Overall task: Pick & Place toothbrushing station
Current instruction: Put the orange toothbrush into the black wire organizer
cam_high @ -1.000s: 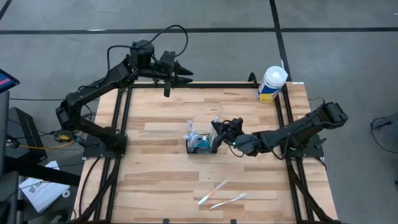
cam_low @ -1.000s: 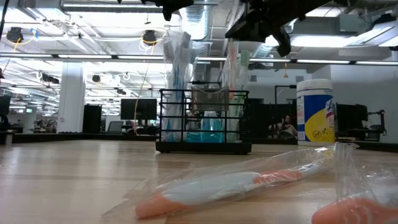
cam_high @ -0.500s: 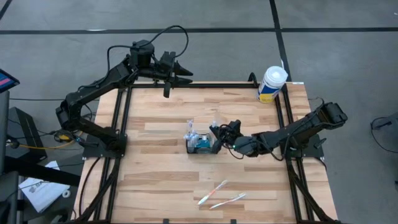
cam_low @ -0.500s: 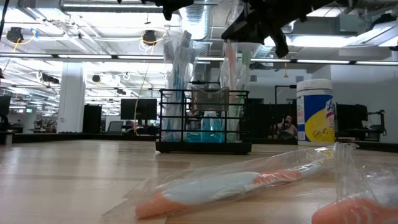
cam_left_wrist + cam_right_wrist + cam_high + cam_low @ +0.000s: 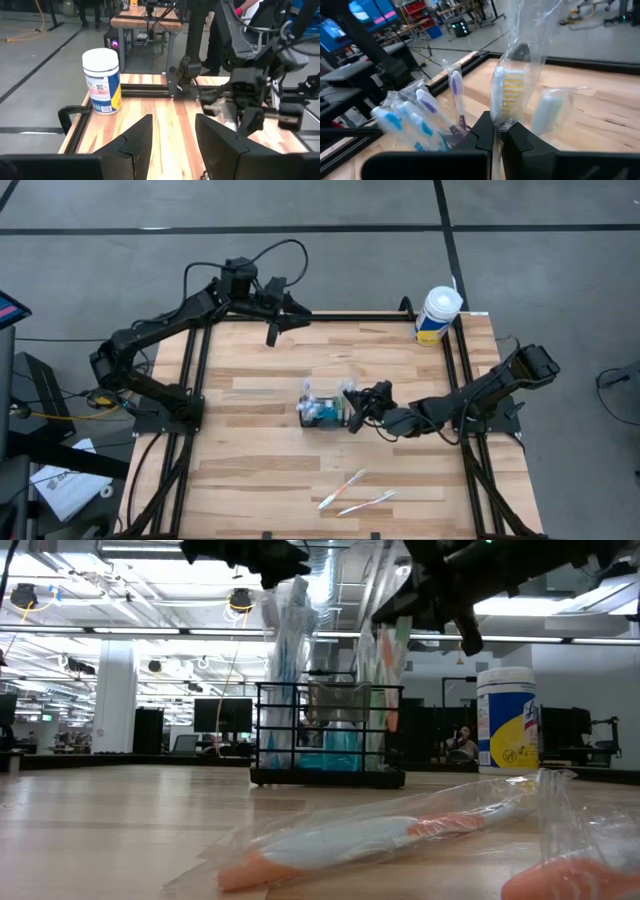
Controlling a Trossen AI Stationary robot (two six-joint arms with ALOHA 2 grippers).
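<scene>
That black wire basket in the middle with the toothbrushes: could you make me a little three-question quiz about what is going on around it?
1. True or false: the right gripper is shut on a wrapped toothbrush at the caddy.
2. How many wrapped toothbrushes lie flat on the table, apart from the caddy?
A. none
B. two
C. five
3. Fill in: the white tub stands at the table's far ____ corner, seen from above.

Key: 1 true; 2 B; 3 right. The left gripper waits over the far edge, holding nothing.
</scene>
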